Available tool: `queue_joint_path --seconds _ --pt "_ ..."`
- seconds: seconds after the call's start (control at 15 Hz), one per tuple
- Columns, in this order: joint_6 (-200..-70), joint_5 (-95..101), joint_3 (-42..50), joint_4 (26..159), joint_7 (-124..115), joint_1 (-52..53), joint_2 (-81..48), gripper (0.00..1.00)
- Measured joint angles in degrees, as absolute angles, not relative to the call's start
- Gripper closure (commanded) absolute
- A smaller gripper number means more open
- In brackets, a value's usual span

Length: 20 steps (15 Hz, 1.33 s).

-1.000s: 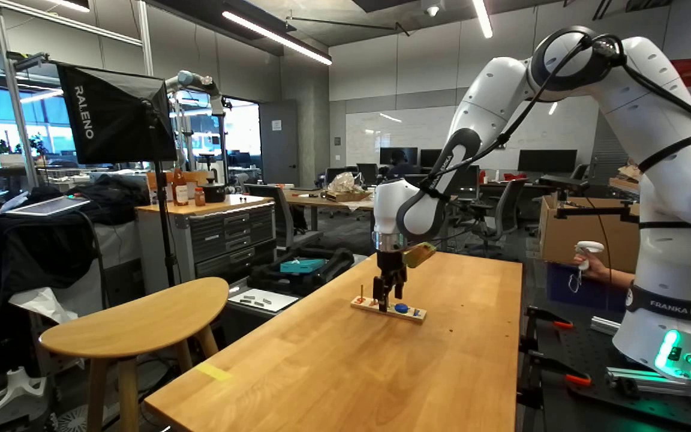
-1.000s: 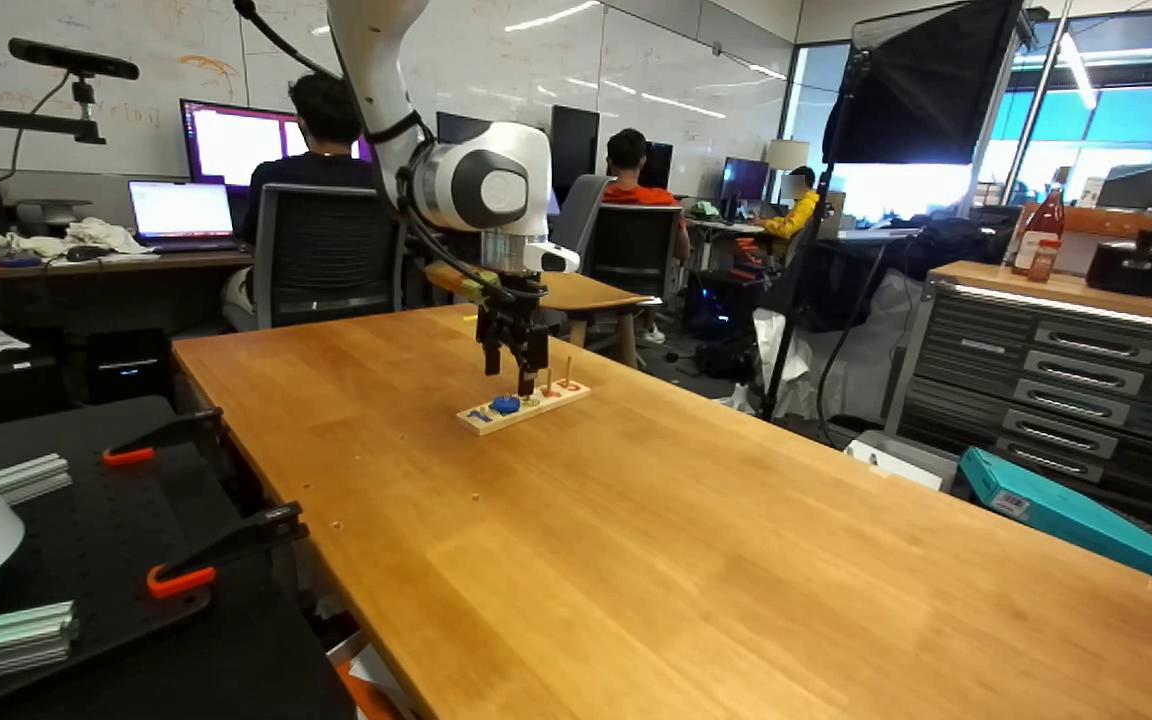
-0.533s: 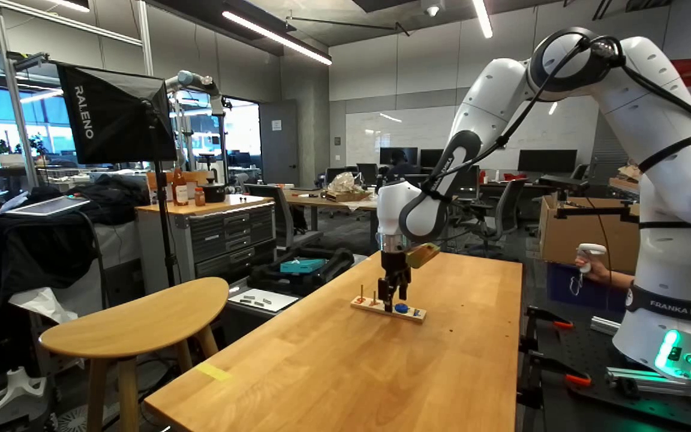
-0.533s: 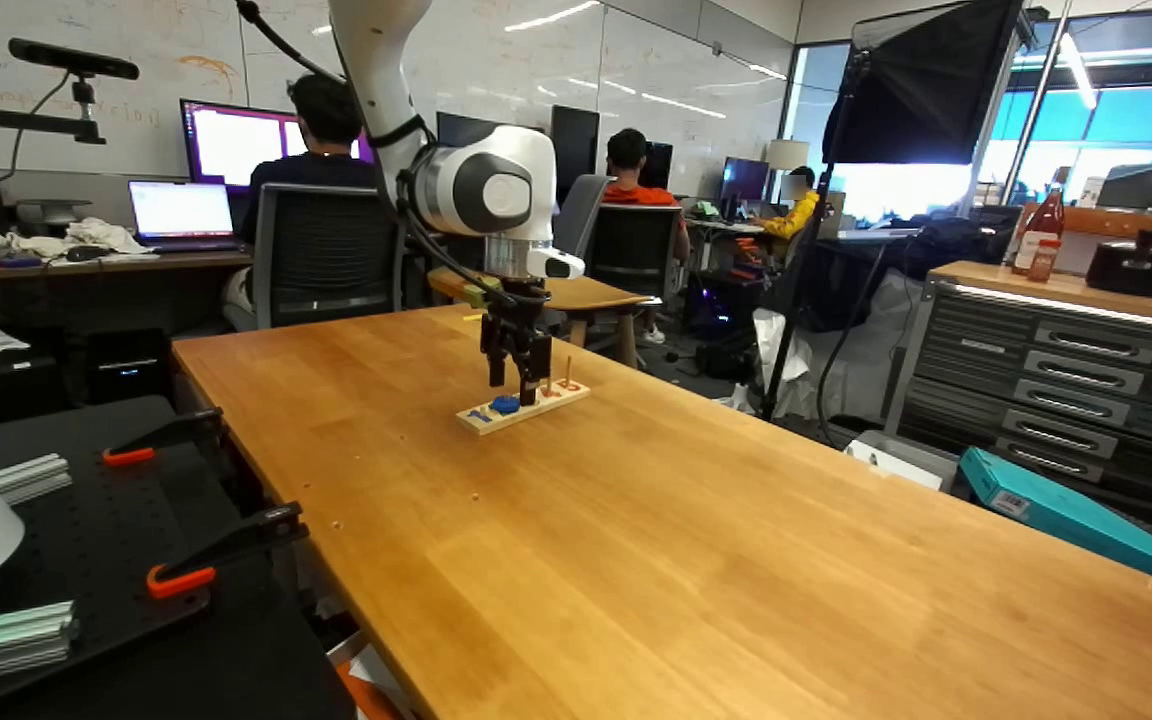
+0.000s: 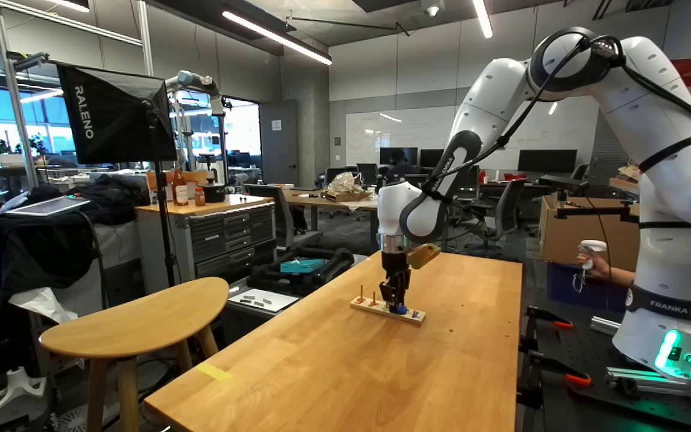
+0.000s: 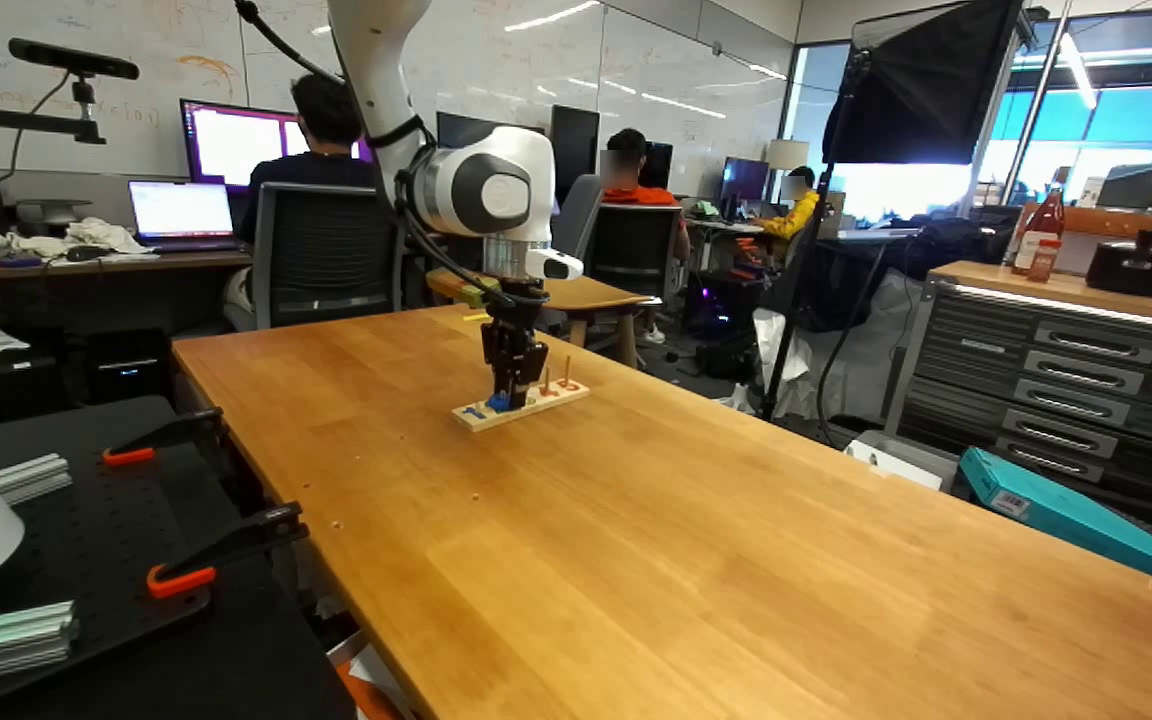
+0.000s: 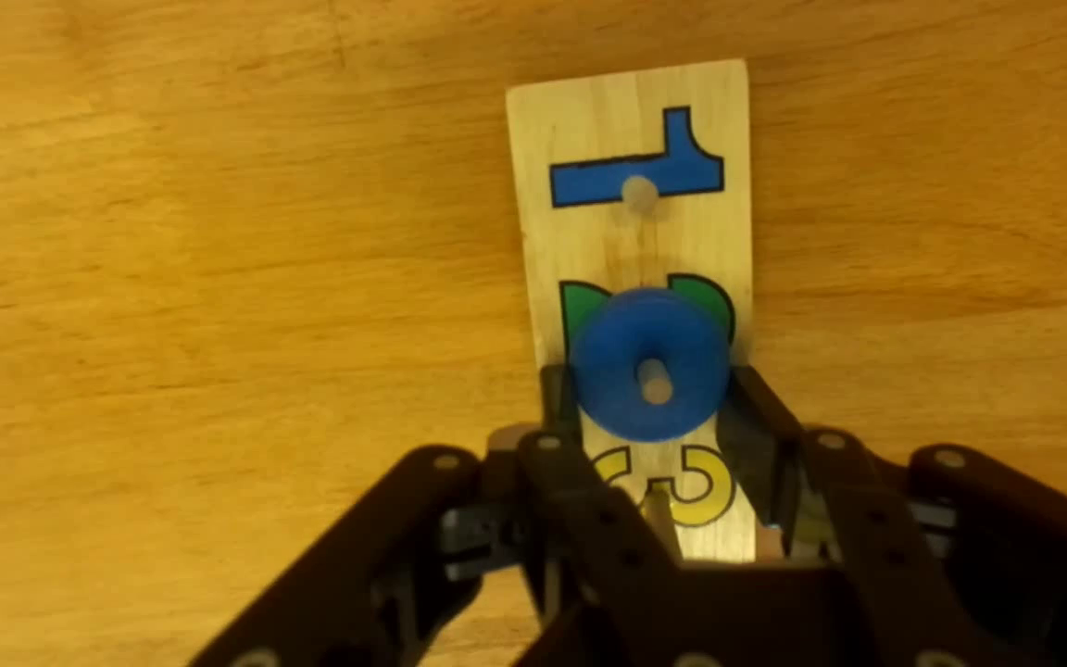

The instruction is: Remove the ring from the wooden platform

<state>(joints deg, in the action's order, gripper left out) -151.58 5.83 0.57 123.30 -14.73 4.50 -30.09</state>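
Pinching the blue ring point(image 7: 615, 357) with the tool point(image 7: 653, 389), seemingly snug against opposite sides of the rim; holding it threaded on the second peg point(image 7: 655, 382) of the wooden peg board point(image 7: 580, 243), over a green numeral point(image 7: 582, 306) (half hidden, probably a 2), next along from the blue numeral 1 point(image 7: 589, 181); done, as far as can be judged, with reaching and gripping; not yet done with removing; left to do: lift straight up until clear of the peg, then carry off the board, presumably to the table point(image 7: 219, 278) beside it.
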Motion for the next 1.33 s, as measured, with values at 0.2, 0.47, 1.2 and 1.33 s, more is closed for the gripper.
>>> queue_joint_path --seconds 0.2,0.47,1.2,1.33 --pt "-151.38 5.83 0.63 123.26 -14.73 4.50 -29.84 0.82" --pt "-149.95 5.83 0.56 123.10 -14.73 4.67 -26.88 0.82" --pt "-149.77 10.85 10.29 123.25 -15.99 3.59 -24.34 0.82" --pt "-149.87 10.86 10.83 123.32 -16.32 3.29 -25.97 0.62"
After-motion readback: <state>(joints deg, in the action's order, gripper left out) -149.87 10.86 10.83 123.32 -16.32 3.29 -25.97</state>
